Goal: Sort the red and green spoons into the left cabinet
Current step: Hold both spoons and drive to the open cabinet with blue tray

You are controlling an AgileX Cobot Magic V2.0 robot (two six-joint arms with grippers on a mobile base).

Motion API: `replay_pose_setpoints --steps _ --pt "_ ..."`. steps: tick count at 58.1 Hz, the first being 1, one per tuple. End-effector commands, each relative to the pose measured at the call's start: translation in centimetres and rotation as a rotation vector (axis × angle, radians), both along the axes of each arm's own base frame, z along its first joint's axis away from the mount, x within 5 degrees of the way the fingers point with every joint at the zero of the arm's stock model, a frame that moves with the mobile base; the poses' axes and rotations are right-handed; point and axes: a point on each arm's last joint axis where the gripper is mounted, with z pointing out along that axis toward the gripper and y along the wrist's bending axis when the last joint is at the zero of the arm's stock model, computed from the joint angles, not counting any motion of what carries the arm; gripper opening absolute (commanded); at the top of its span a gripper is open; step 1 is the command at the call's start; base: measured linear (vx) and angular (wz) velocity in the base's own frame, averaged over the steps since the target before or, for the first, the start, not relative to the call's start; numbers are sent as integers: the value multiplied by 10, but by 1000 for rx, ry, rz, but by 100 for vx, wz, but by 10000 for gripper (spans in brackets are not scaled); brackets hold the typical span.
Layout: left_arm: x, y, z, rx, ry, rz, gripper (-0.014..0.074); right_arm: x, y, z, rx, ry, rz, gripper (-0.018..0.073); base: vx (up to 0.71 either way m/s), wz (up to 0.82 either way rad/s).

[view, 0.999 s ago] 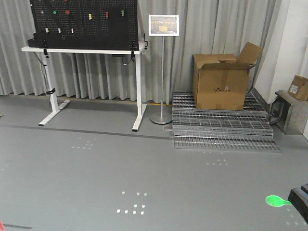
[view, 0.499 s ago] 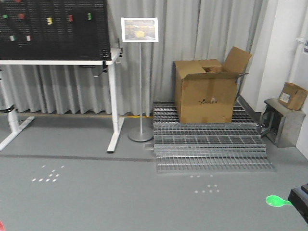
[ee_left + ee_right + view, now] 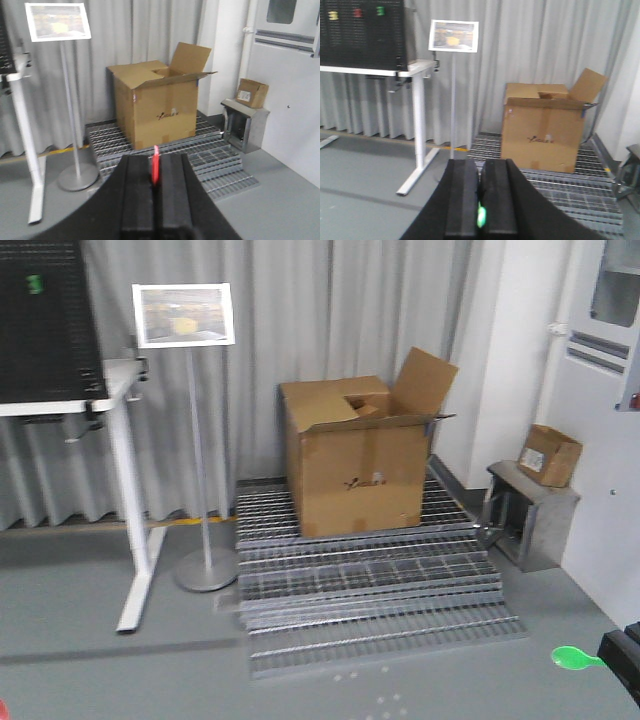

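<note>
The red spoon (image 3: 155,165) stands on edge between the black fingers of my left gripper (image 3: 155,158), which is shut on it; its tip pokes out past the fingertips. In the front view only a red sliver (image 3: 2,708) shows at the bottom left corner. My right gripper (image 3: 480,163) is shut on the green spoon (image 3: 481,216), seen as a green glint low in the slot between the fingers. In the front view the green spoon's bowl (image 3: 572,658) sticks out leftward from the right gripper (image 3: 625,660) at the bottom right edge. The left cabinet is partly in view at the top right.
An open cardboard box (image 3: 355,455) sits on stacked metal grates (image 3: 370,590). A sign on a pole stand (image 3: 190,440) and a white-legged table with a black pegboard (image 3: 50,390) are to the left. A small carton on a metal stand (image 3: 545,455) is by the right wall.
The whole view has swung to the right: the table, sign and box have slid leftward in the frame and look nearer. Both spoons keep their places in the grippers.
</note>
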Motion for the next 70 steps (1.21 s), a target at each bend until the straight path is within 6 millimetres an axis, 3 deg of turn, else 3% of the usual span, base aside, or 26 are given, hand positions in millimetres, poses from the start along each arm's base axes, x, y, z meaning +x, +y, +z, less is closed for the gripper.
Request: replay_pose_setpoints --steps 1,70 --pt "-1 -4 15 -30 -74 -39 -4 -1 3 15 32 -86 35 -4 67 -41" --pt "-1 -3 14 -29 -67 -33 -4 -1 3 15 32 -86 34 -4 57 -61"
